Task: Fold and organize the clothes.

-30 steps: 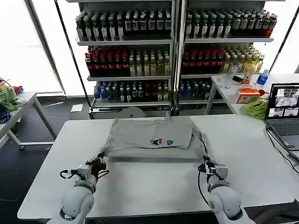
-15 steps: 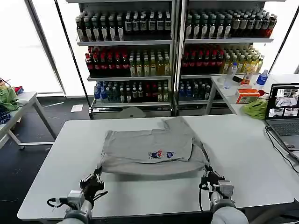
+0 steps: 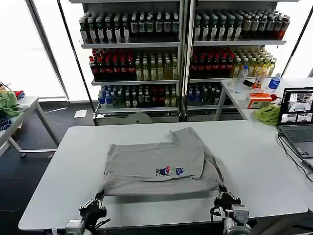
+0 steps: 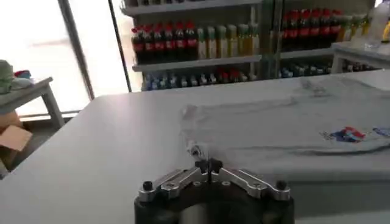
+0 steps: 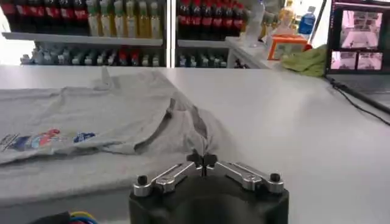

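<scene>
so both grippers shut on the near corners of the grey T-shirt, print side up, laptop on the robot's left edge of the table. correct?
Wrong on the laptop: the head view shows it at the table's right edge, on the robot's right. The rest holds: the left gripper and right gripper are each shut on a near corner of the grey T-shirt, print side up.

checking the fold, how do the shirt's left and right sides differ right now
The T-shirt lies flat and straight-edged on the left gripper's side, with its print nearer the right. On the right gripper's side it bunches into folds, a flap poking toward the shelves. Both near corners are pinched in shut jaws.
</scene>
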Tool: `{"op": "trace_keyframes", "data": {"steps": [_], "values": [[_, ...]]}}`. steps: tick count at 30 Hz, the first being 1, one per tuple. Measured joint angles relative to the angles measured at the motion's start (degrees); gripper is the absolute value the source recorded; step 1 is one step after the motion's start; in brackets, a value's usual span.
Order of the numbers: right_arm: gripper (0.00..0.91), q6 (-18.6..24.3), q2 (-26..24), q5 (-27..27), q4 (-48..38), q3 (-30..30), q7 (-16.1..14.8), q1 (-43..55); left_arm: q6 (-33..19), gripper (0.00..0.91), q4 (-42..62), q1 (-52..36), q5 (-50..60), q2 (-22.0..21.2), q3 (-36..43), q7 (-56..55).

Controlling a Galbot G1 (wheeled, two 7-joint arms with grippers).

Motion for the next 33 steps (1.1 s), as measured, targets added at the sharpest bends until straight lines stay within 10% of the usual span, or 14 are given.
{"op": "trace_keyframes", "data": {"steps": [6,8,11,12,13,14,33], "values": [[0.000,0.3,0.2,-1.2,0.9,0.1,0.6,-2.0,-0.6,0.000,0.4,0.8,0.2,-0.6,0.0,0.1],[0.151,0.3,0.4,-1.6,1.0,0.1,0.6,-2.6,-0.8,0.000,0.4,1.1,0.3,-0.5,0.0,0.2],[0.887,0.3,0.7,-2.2,1.1,0.1,0.6,-3.0,-1.1,0.000,0.4,1.7,0.1,-0.7,-0.1,0.4],[0.907,0.3,0.8,-2.4,1.2,0.1,0.7,-3.1,-1.2,0.171,0.4,1.9,0.1,-0.8,-0.2,0.4],[0.907,0.3,0.9,-2.6,1.3,0.0,0.7,-3.2,-1.4,0.776,0.4,2.0,0.1,-1.0,-0.2,0.4],[0.907,0.4,1.1,-2.8,1.3,-0.1,0.8,-3.4,-1.5,0.907,0.4,2.2,0.1,-1.1,-0.2,0.3],[0.907,1.4,2.6,-2.9,4.4,1.7,1.4,-4.8,-1.1,0.907,-3.6,2.7,1.3,-2.7,1.5,1.4]]}}
